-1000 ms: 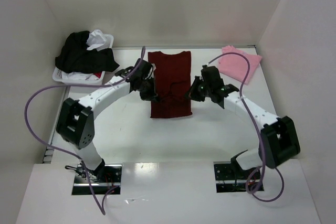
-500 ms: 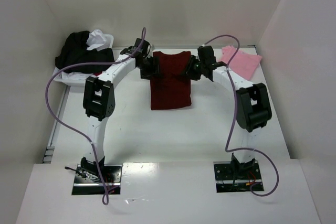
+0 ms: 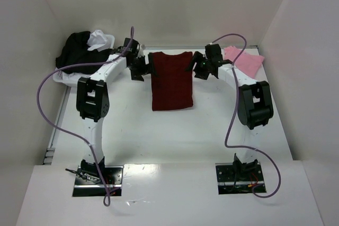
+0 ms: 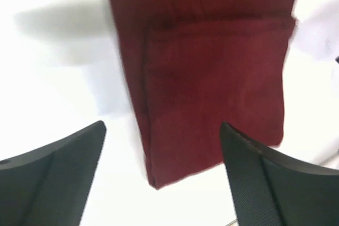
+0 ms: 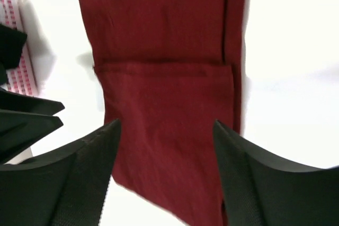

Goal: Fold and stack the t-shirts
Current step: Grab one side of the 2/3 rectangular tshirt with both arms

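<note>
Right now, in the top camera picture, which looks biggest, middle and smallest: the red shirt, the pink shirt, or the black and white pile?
1. red shirt, folded into a strip, looks biggest
2. black and white pile, a fairly close second
3. pink shirt, clearly smallest

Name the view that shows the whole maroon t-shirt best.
Top external: the maroon t-shirt lies there whole, a long folded strip on the table. Each wrist view shows only part of it, cut off by the frame.
</note>
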